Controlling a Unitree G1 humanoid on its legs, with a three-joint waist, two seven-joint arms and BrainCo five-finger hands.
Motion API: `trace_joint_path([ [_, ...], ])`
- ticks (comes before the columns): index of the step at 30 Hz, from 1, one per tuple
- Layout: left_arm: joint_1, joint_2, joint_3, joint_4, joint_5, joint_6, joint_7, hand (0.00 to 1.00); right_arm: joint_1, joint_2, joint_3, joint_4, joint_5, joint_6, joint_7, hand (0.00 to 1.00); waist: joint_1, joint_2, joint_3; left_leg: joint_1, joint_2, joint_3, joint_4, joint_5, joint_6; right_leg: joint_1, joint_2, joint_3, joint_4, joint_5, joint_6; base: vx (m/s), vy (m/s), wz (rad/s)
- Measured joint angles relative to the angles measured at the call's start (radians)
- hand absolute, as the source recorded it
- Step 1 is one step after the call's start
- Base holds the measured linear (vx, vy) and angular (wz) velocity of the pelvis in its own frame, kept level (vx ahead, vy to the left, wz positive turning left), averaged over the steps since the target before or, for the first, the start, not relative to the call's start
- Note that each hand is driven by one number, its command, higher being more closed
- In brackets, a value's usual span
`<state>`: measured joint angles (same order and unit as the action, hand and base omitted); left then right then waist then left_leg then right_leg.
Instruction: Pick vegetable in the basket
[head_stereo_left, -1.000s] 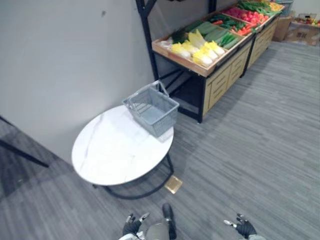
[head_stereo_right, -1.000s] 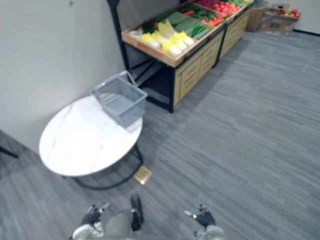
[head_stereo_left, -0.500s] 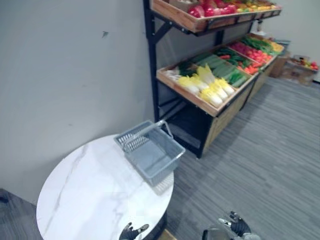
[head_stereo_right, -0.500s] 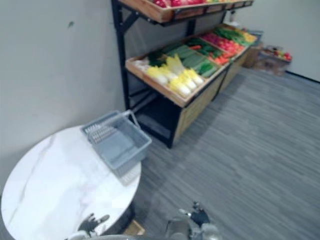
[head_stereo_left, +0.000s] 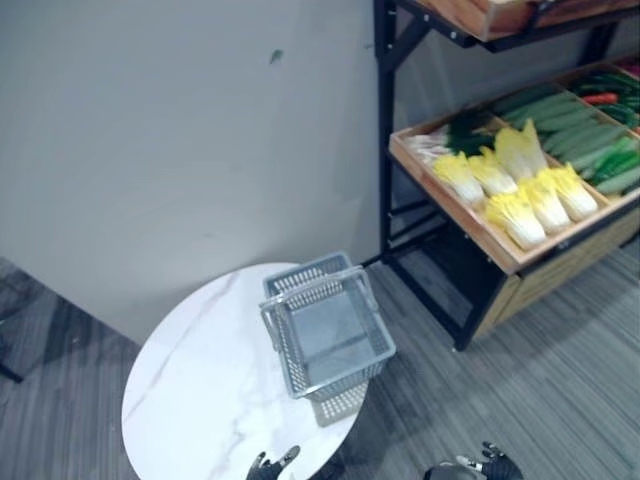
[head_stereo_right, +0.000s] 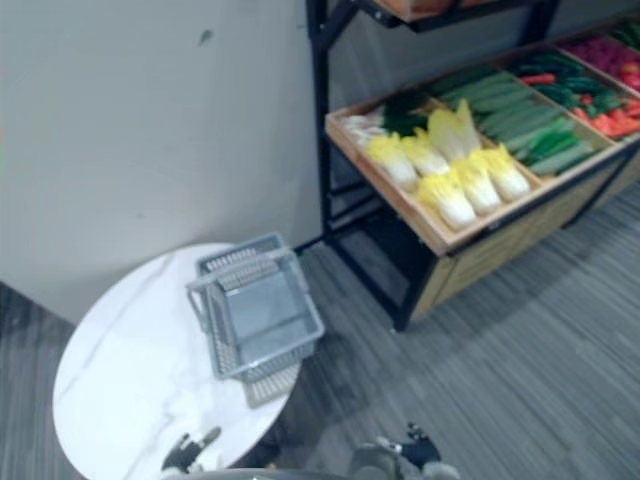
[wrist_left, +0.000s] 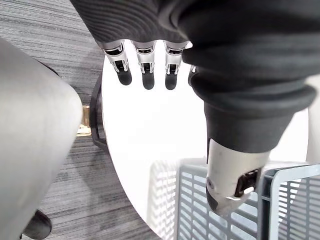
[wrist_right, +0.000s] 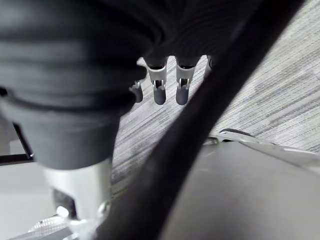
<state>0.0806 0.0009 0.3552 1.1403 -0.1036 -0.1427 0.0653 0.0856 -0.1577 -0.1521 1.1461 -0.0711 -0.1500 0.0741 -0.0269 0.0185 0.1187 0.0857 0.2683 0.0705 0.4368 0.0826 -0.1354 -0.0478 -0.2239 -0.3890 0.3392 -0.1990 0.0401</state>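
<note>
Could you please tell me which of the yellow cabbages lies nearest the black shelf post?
The leftmost cabbage, at the end of the wooden tray closest to that post; the other cabbages lie further right.

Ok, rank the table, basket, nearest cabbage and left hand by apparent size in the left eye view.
1. Table.
2. Basket.
3. Nearest cabbage and left hand look about alike. The hand is partly cut off at the picture's edge, so I won't rank them.
</note>
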Motion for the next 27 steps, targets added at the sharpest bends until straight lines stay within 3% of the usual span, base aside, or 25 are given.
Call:
trace_joint_path([
  [2,0.0,0.005,-0.004,-0.001,0.001,0.001,0.0,0.0,0.014,-0.012,-0.001,0.007,0.003,0.001,-0.002,0.0,0.0,-0.002,0.001,-0.028,0.024,0.207,0.014,-0.082,-0.01,0.094,-0.011,-0.074,-0.066,0.001,-0.001,0.24,-0.122,0.87],
  [3,0.001,0.004,-0.005,-0.003,0.001,0.001,0.0,0.0,0.016,-0.017,0.0,0.007,0.004,0.002,-0.002,0.0,0.0,-0.002,0.001,-0.037,0.015,0.253,-0.02,-0.104,-0.01,0.112,-0.011,-0.088,-0.077,0.002,0.001,0.16,-0.041,0.61],
  [4,0.001,0.004,-0.005,-0.004,0.001,0.001,0.0,0.0,0.014,-0.019,0.0,0.005,0.005,0.001,-0.002,0.0,0.0,-0.002,0.001,-0.042,0.007,0.264,-0.043,-0.108,-0.01,0.116,-0.011,-0.097,-0.078,0.002,0.001,0.13,0.044,0.55],
  [5,0.001,0.005,-0.007,-0.006,0.001,0.003,0.003,0.0,0.003,-0.028,0.0,0.0,0.006,0.0,-0.002,0.0,0.0,0.002,0.001,-0.061,-0.037,0.296,-0.186,-0.071,0.005,0.121,-0.003,-0.115,-0.071,0.003,0.002,0.13,0.06,0.55],
  [12,-0.006,0.023,-0.025,-0.006,0.012,0.022,0.006,0.0,-0.015,-0.03,0.009,-0.002,-0.016,-0.002,0.0,0.0,0.002,0.007,-0.007,-0.028,-0.091,0.302,-0.437,-0.057,0.019,0.111,0.029,-0.102,-0.138,0.029,0.045,0.06,0.107,0.47],
  [18,0.002,0.061,-0.066,0.005,0.082,0.023,0.002,0.0,-0.011,-0.066,0.097,-0.082,-0.076,-0.004,0.005,0.0,0.0,0.01,-0.01,-0.012,-0.113,0.297,-0.494,-0.057,0.019,0.125,0.028,-0.1,-0.17,0.055,0.068,-0.02,0.076,0.07],
  [22,0.031,0.103,-0.132,0.014,0.121,0.036,-0.007,0.0,-0.02,-0.16,0.189,-0.258,-0.148,-0.007,0.025,0.0,0.001,-0.004,-0.01,-0.021,-0.128,0.273,-0.535,-0.036,0.02,0.104,0.026,-0.084,-0.178,0.063,0.074,-0.08,0.051,0.1],
  [27,0.082,0.124,-0.188,0.016,0.125,0.045,-0.023,0.0,-0.17,-0.328,0.262,-0.421,-0.228,-0.022,0.042,0.0,0.008,-0.007,-0.012,-0.05,-0.129,0.273,-0.54,-0.03,0.027,0.055,0.031,-0.039,-0.179,0.083,0.072,-0.13,0.043,-0.09],
])
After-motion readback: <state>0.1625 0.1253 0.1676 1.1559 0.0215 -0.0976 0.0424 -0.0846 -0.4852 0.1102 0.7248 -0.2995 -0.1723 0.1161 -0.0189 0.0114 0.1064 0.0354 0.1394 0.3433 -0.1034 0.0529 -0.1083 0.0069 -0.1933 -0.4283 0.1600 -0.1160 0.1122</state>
